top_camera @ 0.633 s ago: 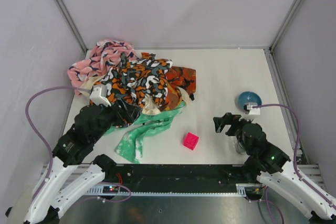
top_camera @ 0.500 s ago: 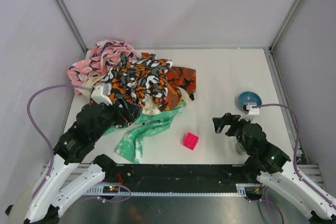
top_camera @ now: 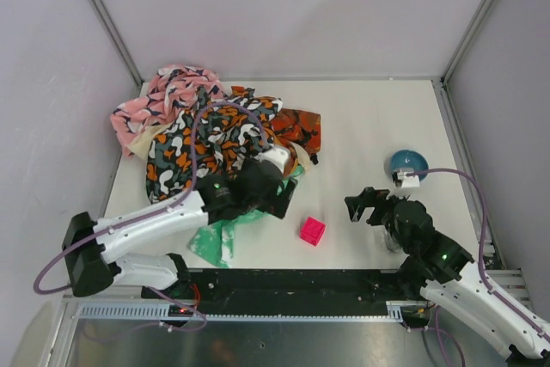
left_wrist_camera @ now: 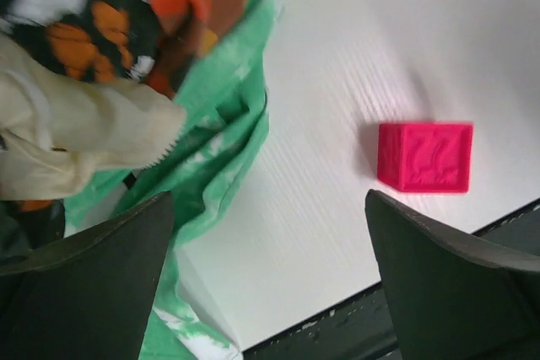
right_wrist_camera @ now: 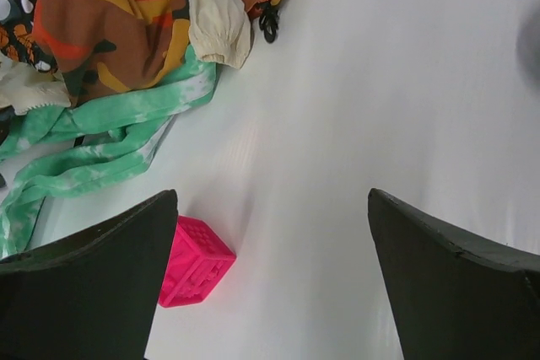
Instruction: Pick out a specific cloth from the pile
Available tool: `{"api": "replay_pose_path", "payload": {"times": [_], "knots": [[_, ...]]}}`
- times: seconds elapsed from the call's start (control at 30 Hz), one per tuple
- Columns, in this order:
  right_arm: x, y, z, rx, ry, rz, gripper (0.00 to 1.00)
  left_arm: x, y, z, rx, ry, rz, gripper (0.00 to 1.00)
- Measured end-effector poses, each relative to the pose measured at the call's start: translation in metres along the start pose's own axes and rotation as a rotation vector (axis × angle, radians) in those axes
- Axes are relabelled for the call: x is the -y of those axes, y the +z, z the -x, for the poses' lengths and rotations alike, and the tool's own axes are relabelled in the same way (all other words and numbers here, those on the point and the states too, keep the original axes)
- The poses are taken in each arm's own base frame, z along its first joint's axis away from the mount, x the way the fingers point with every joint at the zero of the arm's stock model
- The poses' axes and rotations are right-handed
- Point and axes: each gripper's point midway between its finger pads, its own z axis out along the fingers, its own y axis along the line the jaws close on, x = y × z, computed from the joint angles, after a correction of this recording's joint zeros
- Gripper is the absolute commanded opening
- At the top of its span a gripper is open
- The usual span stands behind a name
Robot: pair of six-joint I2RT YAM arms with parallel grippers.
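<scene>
- Left gripper [top_camera: 277, 202]: jaws wide apart, empty, above the near edge of the pile [top_camera: 215, 131], over mint-green cloth [left_wrist_camera: 221, 145] and bare table [top_camera: 369, 118].
- Right gripper [top_camera: 361, 204]: jaws spread wide, empty, well apart from the pile, near the blue bowl [top_camera: 409, 162].
- Pink cube [top_camera: 312, 230] on the table between both grippers.
- Dark grey cloth: not made out in any view; place in the pile impossible to tell.

Pile [right_wrist_camera: 110, 31] edge w/ mint-green cloth [right_wrist_camera: 101, 145] + cream cloth [right_wrist_camera: 218, 27]; pink cube [right_wrist_camera: 196, 263] just beside finger [right_wrist_camera: 93, 292] of wide-spread right gripper [right_wrist_camera: 272, 200]
</scene>
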Motion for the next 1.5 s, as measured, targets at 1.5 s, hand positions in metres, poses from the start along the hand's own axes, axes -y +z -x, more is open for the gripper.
{"api": "replay_pose_path", "payload": {"times": [1.5], "knots": [[-0.001, 0.001, -0.007, -0.036, -0.044, 0.015, 1.00, -0.115, 0.107, -0.089, -0.268, -0.105, 0.482, 0.81]]}}
